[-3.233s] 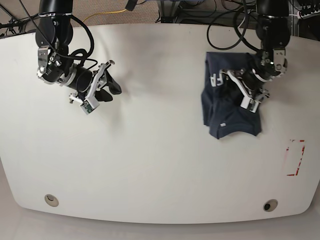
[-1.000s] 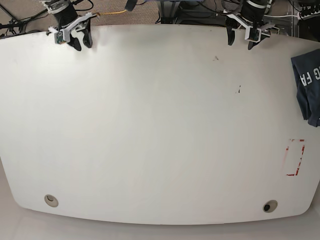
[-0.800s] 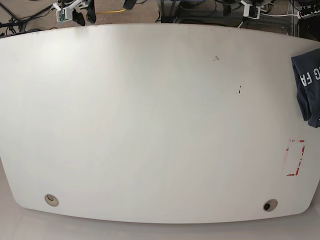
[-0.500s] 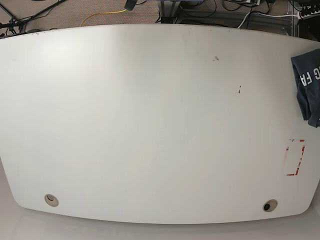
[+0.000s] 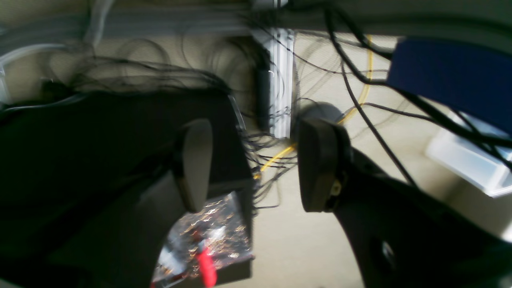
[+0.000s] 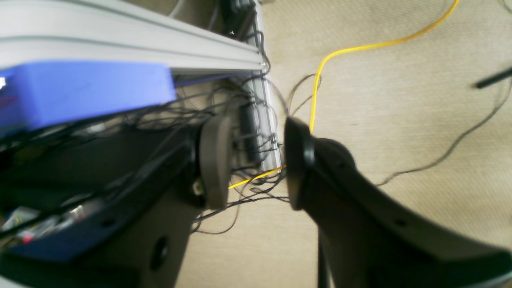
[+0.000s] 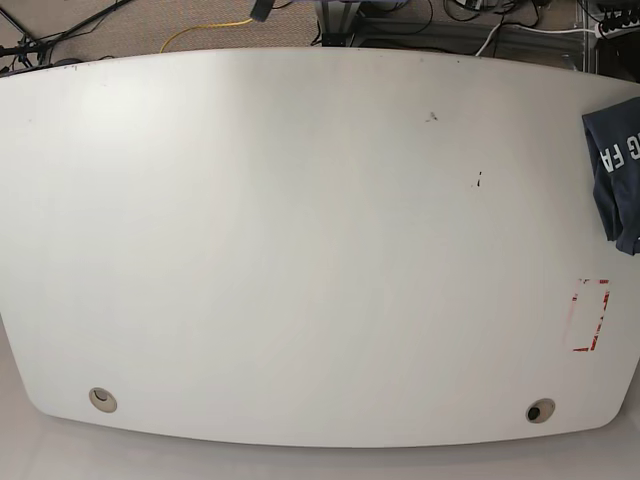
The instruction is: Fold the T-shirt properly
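From above, the base view shows the big white tabletop (image 7: 300,250) with the T-shirt (image 7: 617,170) lying at its far right edge, partly cut off by the side of the picture. No arm shows in that view. The two wrist views show what the base view does not: both arms point away from the tabletop, down at the tan carpet floor (image 6: 400,80) behind it.

The left end effector (image 5: 254,164) is wide apart with nothing between its pads, only black cables (image 5: 280,160) and a metal rail (image 5: 282,80) far behind. This view is blurry. The right end effector (image 6: 256,164) is also parted and holds nothing. Past it run a yellow cable (image 6: 320,76), a grey metal beam (image 6: 120,36) and a blue block (image 6: 80,92).

White letters show on the T-shirt: "FA" can be read, and part of one more letter above it. Red marks (image 7: 590,315) sit on the tabletop below the T-shirt.

About three seconds ago the T-shirt lay more toward the middle, under the left end effector. Now it is over by the edge, and both arms have gone out of the base view.
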Robot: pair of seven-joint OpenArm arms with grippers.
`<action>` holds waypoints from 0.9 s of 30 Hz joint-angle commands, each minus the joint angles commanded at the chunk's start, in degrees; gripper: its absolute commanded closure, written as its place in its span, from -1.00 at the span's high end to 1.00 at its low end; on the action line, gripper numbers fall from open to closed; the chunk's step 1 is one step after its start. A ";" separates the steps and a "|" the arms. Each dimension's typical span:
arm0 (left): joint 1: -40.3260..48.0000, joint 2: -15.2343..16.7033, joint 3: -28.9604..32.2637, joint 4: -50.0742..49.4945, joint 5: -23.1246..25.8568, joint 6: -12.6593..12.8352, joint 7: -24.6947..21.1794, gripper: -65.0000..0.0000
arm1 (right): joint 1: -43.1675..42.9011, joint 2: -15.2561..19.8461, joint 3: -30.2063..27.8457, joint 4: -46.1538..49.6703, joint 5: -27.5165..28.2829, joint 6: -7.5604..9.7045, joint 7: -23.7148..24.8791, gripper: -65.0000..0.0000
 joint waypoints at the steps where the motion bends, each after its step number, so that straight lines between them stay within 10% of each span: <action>1: -2.02 0.00 0.44 -3.25 0.00 0.09 0.00 -0.05 | 1.41 0.00 -0.35 -1.93 -0.97 -0.35 0.00 -0.34; 11: -19.52 0.53 10.46 -34.11 -0.09 0.53 -10.29 -0.05 | 15.91 -0.09 -0.35 -19.16 -7.12 -5.80 -0.18 -0.34; 18: -24.97 3.25 13.45 -39.56 -0.09 9.85 -8.97 -0.05 | 23.38 0.09 -0.44 -27.08 -7.21 -5.98 -0.26 -0.34; 27: -27.16 3.34 13.10 -38.33 -0.26 10.11 -7.30 -0.05 | 27.43 0.79 -0.62 -30.68 -7.30 -5.98 -0.26 -0.34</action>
